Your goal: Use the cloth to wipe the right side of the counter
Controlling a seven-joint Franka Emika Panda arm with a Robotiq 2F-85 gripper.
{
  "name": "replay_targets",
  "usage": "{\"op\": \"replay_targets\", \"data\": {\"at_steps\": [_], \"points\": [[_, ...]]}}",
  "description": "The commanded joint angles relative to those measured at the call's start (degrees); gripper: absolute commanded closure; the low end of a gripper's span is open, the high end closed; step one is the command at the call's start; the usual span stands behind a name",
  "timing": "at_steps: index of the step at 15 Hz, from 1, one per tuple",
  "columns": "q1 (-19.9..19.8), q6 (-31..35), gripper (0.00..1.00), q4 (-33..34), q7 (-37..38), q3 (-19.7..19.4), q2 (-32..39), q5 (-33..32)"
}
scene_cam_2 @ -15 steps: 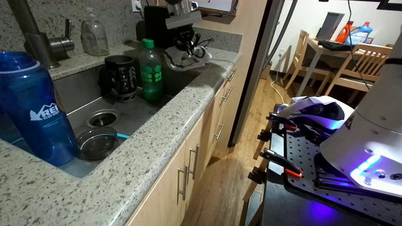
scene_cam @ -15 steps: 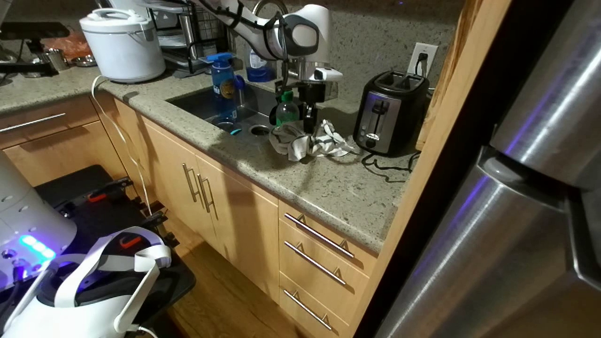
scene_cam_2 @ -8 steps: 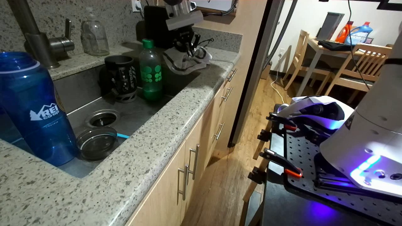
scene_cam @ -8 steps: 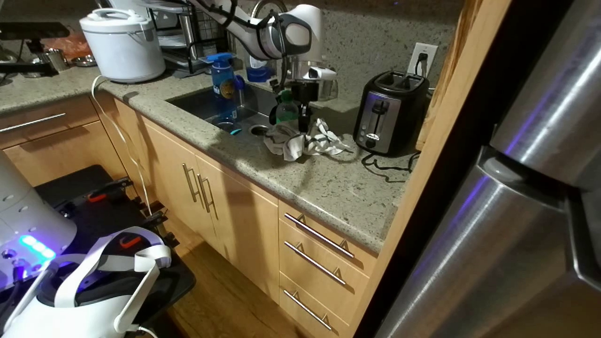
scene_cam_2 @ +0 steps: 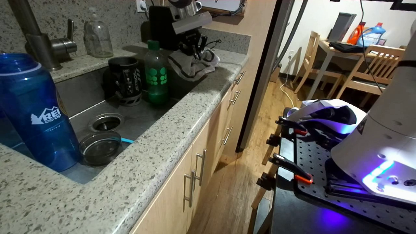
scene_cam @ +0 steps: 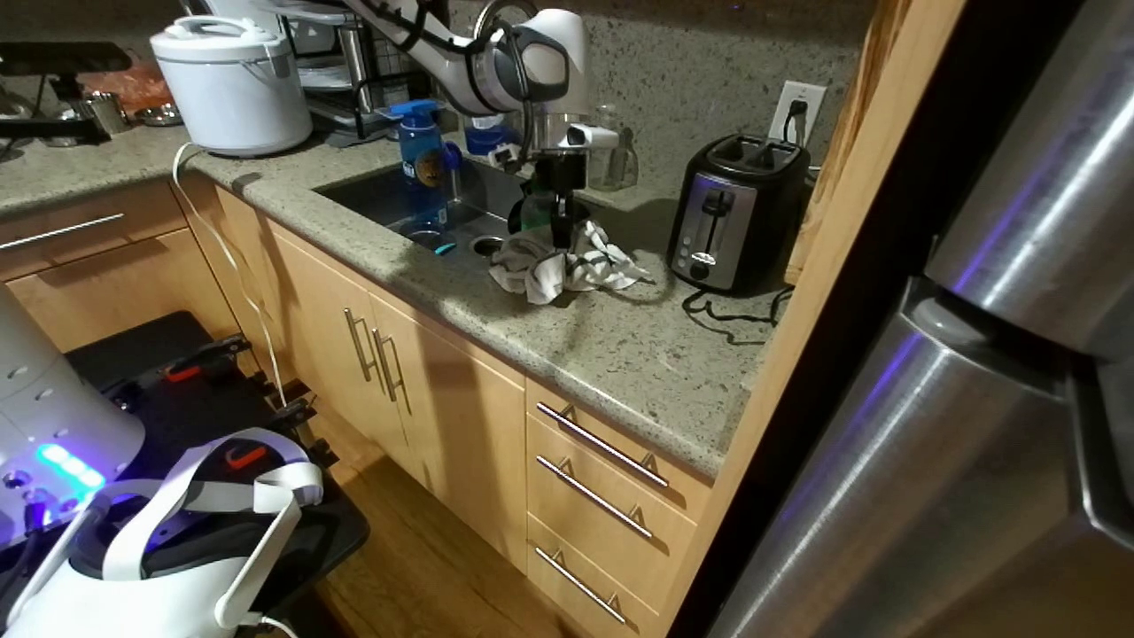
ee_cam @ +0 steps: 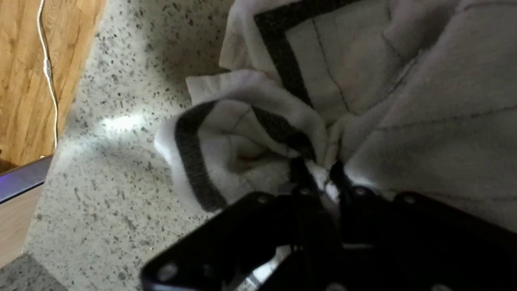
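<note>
The cloth (scene_cam: 542,279) is white-grey with dark stripes and lies bunched on the speckled counter (scene_cam: 638,363), between sink and toaster. It also shows in an exterior view (scene_cam_2: 188,67), partly overhanging the sink's edge. My gripper (scene_cam: 562,241) points down into the middle of the cloth; it also shows in an exterior view (scene_cam_2: 197,56). In the wrist view the gripper (ee_cam: 317,169) is shut on a pinched fold, with cloth (ee_cam: 359,76) spreading ahead and to both sides. Bare counter (ee_cam: 109,186) shows at the left there. The cloth's underside is hidden.
A black toaster (scene_cam: 713,221) stands right of the cloth, with its cord (scene_cam: 731,323) on the counter. The sink (scene_cam_2: 86,89) holds a green-capped bottle (scene_cam_2: 157,73), a black cup (scene_cam_2: 125,79) and a blue bottle (scene_cam_2: 39,113). The fridge (scene_cam: 957,443) stands beyond the wooden panel.
The gripper and the cloth have slid together along the counter toward the sink, away from the toaster. The cloth hangs slightly further over the sink's edge. The grip on the cloth looks unchanged.
</note>
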Motion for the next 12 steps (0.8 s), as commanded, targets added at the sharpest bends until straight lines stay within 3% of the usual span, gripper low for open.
{"op": "replay_targets", "data": {"at_steps": [1,12], "points": [[1.0,2.7,0.97,-7.0,-1.4,1.2,-2.7,0.0],[1.9,3.8,0.97,-10.5,-2.1,1.5,-5.0,-0.5]]}}
